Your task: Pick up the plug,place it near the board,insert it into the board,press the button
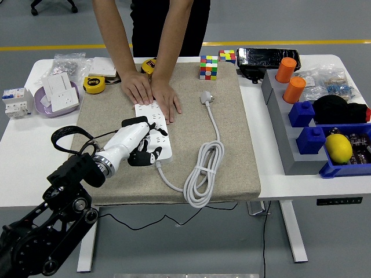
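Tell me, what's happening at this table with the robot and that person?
A person's hands press down on the far end of a white power strip lying on a beige mat. The robot's left hand sits over the strip's near end, fingers curled down toward it. The strip's own plug lies on the mat to the right, not inserted, its cable coiled nearby. The robot's other arm is out of sight.

White power strip (155, 134), white plug (207, 97), beige mat (232, 145), multicoloured cube (208, 67), yellow lemon (338, 148)
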Available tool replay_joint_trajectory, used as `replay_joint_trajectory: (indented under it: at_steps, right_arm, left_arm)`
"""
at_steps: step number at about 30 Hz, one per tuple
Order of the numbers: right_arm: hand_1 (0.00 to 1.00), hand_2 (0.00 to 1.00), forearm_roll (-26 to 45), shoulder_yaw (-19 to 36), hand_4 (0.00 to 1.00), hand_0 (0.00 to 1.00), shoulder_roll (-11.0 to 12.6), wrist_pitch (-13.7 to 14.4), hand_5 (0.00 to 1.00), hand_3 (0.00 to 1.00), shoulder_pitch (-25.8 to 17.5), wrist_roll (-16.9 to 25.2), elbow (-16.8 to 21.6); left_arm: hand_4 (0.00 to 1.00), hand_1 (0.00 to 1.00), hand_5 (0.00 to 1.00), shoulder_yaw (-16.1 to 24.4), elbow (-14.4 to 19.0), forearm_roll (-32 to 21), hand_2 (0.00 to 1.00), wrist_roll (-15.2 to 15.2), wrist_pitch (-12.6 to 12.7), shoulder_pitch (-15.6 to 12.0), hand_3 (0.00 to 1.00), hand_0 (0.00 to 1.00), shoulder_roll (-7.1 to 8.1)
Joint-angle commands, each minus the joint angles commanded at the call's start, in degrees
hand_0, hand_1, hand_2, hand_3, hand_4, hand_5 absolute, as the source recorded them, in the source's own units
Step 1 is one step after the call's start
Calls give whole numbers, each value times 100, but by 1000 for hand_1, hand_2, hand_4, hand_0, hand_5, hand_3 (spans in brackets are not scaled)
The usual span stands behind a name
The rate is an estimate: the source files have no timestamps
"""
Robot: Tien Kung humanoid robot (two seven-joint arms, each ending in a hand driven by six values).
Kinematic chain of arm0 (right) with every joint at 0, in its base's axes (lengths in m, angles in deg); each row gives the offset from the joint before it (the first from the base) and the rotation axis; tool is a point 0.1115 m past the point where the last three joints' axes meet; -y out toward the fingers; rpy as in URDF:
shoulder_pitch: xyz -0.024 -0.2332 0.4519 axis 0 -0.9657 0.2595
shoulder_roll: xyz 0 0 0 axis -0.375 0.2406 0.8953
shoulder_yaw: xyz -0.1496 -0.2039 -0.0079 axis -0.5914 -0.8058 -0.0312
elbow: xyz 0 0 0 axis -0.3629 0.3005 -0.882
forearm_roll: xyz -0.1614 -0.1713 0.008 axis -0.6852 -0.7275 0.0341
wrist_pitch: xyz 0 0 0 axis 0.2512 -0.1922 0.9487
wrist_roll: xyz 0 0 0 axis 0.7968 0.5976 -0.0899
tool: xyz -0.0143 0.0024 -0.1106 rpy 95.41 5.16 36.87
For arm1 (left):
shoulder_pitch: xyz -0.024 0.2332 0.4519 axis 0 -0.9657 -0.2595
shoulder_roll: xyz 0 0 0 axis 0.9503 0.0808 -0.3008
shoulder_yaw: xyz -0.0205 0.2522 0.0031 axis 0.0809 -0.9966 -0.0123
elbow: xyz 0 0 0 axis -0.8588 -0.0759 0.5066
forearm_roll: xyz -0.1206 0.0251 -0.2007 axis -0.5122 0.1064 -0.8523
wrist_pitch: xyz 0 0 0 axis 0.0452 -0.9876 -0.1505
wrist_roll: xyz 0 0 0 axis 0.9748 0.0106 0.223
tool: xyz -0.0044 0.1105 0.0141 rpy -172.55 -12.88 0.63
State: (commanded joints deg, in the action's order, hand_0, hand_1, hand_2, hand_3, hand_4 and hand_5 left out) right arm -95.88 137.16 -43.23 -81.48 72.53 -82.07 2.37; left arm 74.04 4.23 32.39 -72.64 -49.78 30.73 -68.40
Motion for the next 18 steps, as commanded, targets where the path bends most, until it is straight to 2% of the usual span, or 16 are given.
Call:
replay_joint_trajectory:
  at_steps: [3,12,18]
  right_arm:
    - [758,754,28,-23,998,829,6,5,832,784,22,17,0]
    - [758,754,1,-8,998,829,20,1,831,784,20,-4,0]
    - [758,754,7,-22,998,829,10,-1,830,784,16,3,0]
  left_arm:
    - [496,30,27,-14,-84,45,146,-35,77,-6,694,182,-10]
    - [464,24,2,-73,-376,164,148,0,10,29,699,177,-31]
    - [462,22,2,-91,-558,178,148,-2,8,-5,704,176,15]
